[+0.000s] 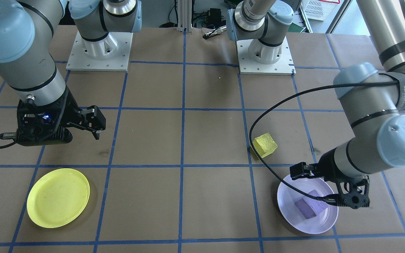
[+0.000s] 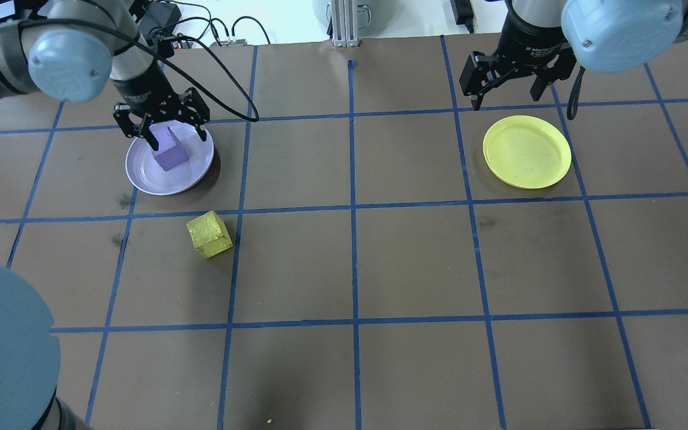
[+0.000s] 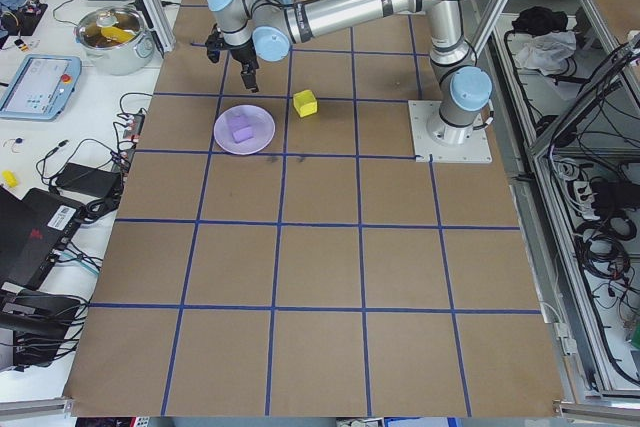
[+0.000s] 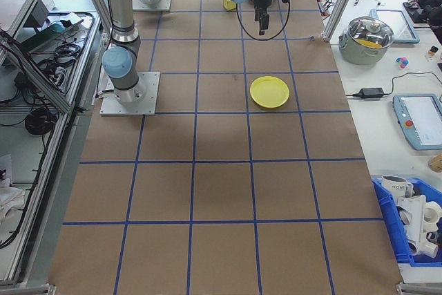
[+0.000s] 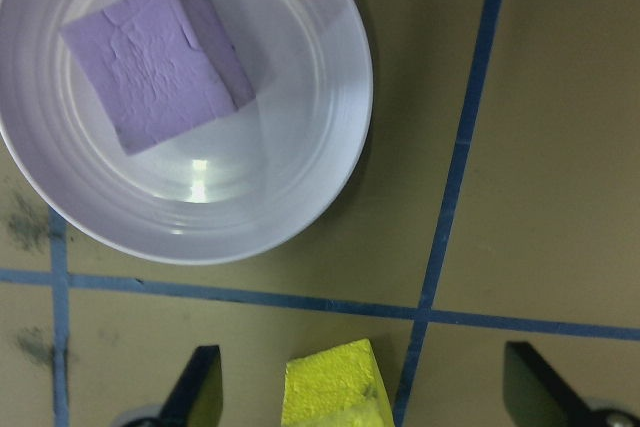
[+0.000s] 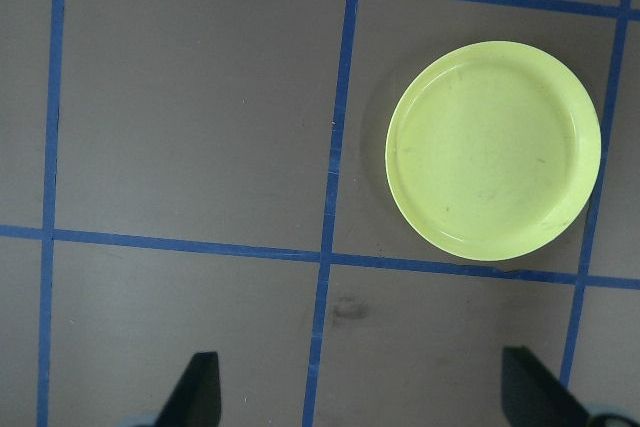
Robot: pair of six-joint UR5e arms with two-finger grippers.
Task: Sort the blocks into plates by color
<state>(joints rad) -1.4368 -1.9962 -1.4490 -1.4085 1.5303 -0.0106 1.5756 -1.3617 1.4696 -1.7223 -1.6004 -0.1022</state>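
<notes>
The purple block (image 2: 171, 156) lies loose in the lavender plate (image 2: 147, 179) at the table's left. My left gripper (image 2: 162, 128) hangs open high above that plate and holds nothing. In the left wrist view the purple block (image 5: 155, 62) rests inside the plate (image 5: 250, 217), well clear of the fingertips (image 5: 205, 387). The yellow block (image 2: 208, 234) sits on the table a little nearer me than the plate, tilted to the grid. The yellow plate (image 2: 526, 151) lies bare at the right. My right gripper (image 2: 508, 83) hovers open high up by its near edge, holding nothing.
Blue tape lines divide the brown table into squares. The left arm's black cable (image 1: 258, 133) loops high above the table. Both arm bases stand on white mounting plates (image 1: 98, 52) at the robot's edge. A pot and tablets (image 3: 110, 32) sit off the table.
</notes>
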